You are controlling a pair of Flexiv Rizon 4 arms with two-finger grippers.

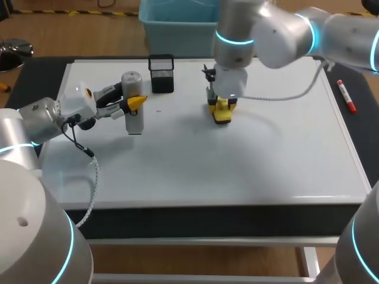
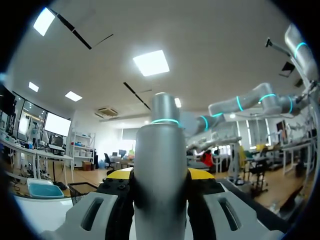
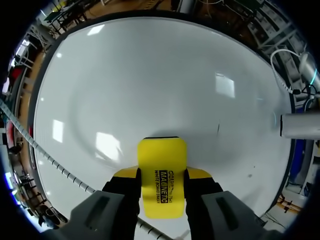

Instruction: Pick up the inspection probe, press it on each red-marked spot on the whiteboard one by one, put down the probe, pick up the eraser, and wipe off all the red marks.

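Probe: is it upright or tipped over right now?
Upright. In the head view the probe stands vertical, base down toward the whiteboard, clamped in the left gripper.

Finish of whiteboard [image 1: 266, 165]: smooth, glossy white, mirrors the ceiling lights as bright patches. The probe [image 1: 134, 120] has a smooth grey body with a dull satin sheen, metal-like; the eraser [image 3: 161, 165] is smooth yellow plastic with a slight gloss. The pen cup [image 1: 161, 74] is matt black wire mesh; right arm shell [image 1: 284, 35] smooth silvery-grey, semi-gloss; cable [image 1: 95, 177] ribbed, white.
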